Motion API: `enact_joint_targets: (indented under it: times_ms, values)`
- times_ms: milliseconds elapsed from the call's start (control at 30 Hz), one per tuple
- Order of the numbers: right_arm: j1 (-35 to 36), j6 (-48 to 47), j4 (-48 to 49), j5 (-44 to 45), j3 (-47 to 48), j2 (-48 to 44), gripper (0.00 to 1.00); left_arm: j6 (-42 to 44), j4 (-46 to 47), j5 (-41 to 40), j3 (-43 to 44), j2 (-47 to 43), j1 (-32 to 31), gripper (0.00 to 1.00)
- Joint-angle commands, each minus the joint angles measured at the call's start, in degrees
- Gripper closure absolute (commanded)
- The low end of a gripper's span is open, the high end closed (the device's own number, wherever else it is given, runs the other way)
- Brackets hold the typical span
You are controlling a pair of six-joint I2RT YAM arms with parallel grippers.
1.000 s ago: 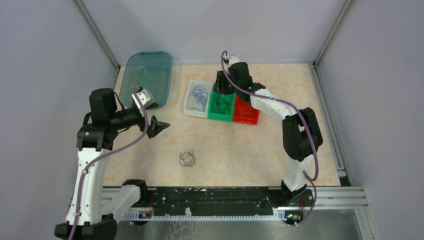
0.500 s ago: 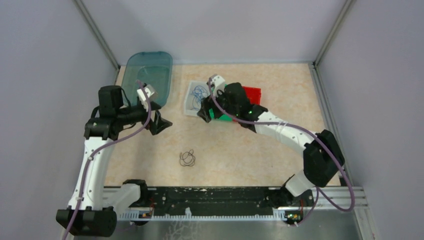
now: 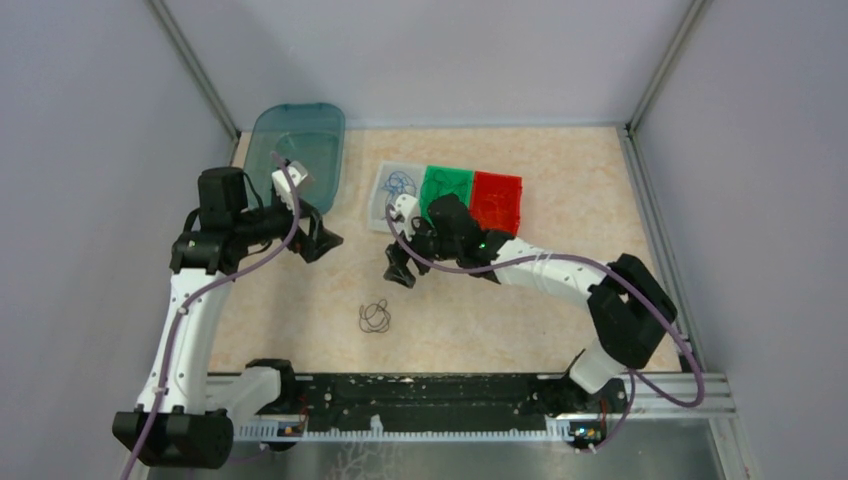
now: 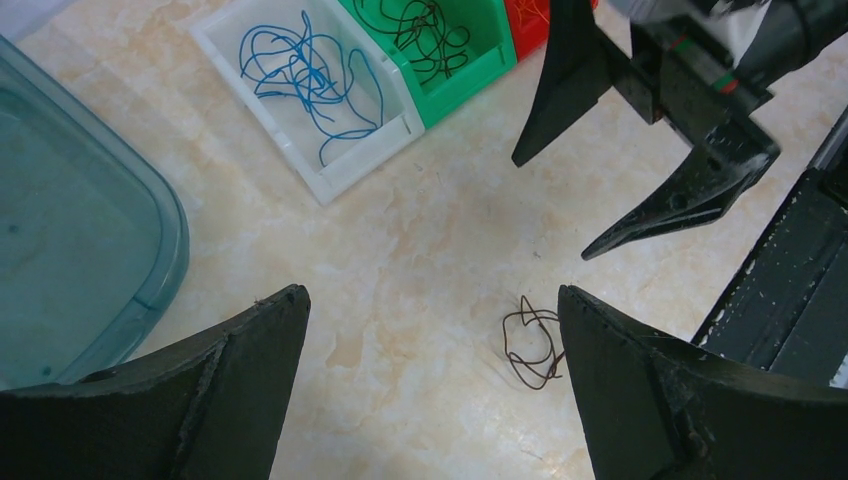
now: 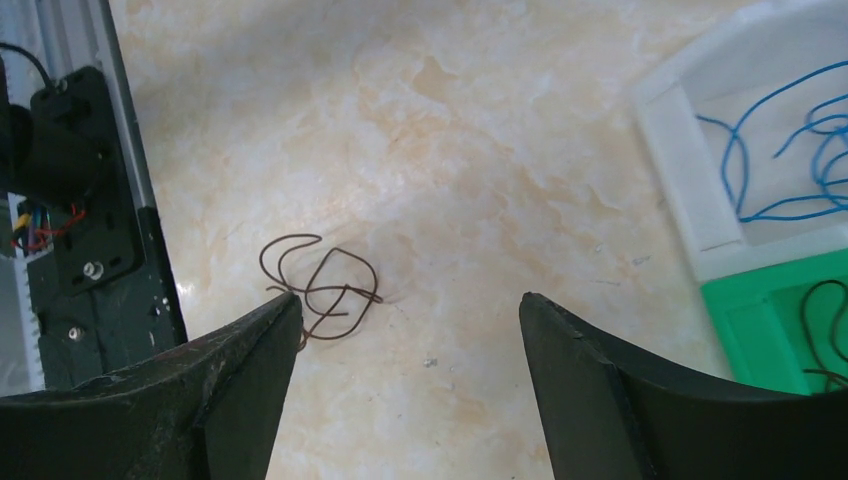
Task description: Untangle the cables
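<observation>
**A:** What sort of place is it?

**B:** A pale, marbled beige table (image 3: pixel 580 270), closed in by plain lilac-grey walls (image 3: pixel 450 50). A black rail (image 3: pixel 420 395) runs along the near edge, where the arms are bolted.

**A:** And on the table?

**B:** Take the white bin (image 3: pixel 381 215) as the marker. In the top view a green bin (image 3: pixel 447 178) touches its right side, and a red bin (image 3: pixel 497 200) sits just beyond that. A clear teal tray (image 3: pixel 300 140) lies to the white bin's left and a little farther back.

**A:** Where are the cables?

**B:** The blue cables (image 4: pixel 305 80) lie in the white bin as thin, loose loops and squiggles. The dark cables (image 4: pixel 420 30) curl in the green bin beside it. A loose brown cable (image 3: pixel 375 316) lies on the bare table, well apart from the white bin on the side nearer the rail. It is hair-thin and bent into a few overlapping loops with stray ends.

**A:** The grippers?

**B:** The right gripper (image 5: pixel 410 300) hangs between the white bin and that brown cable. Its jaws are spread wide and hold nothing. The left gripper (image 4: pixel 428 298) sits to the white bin's left, near the tray, also gaping wide and empty.
</observation>
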Motion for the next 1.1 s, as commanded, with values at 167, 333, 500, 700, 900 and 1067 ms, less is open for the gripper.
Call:
enact_joint_targets:
  times_ms: [167,333,500,700,900,1067]
  values:
    - [4.12,-4.22,0.53,-5.76,3.4,10.18,0.21,-0.76,0.72,-0.74,3.04,-0.59,0.03,0.0]
    - [8.2,-5.26,2.14,-4.04,4.41,16.21,0.22,-1.09,0.71,-0.29,3.43,-0.27,-0.04,0.0]
    - [10.84,-4.05,-0.44,-2.54,8.39,21.96,0.29,-1.04,1.09,-0.86,3.12,-0.59,0.02,0.0]
    - [11.91,-4.13,4.7,1.74,4.25,20.59,0.61,-0.31,0.49,-1.57,3.62,-1.0,0.07,0.0]
    - [11.76,-5.58,6.24,5.12,2.65,15.27,1.0,-0.59,0.96,-1.55,4.08,-0.81,-0.03,0.0]
    - [8.36,-3.56,5.35,5.34,2.89,8.95,1.0,-0.84,1.5,-2.26,4.51,-0.89,0.04,0.0]
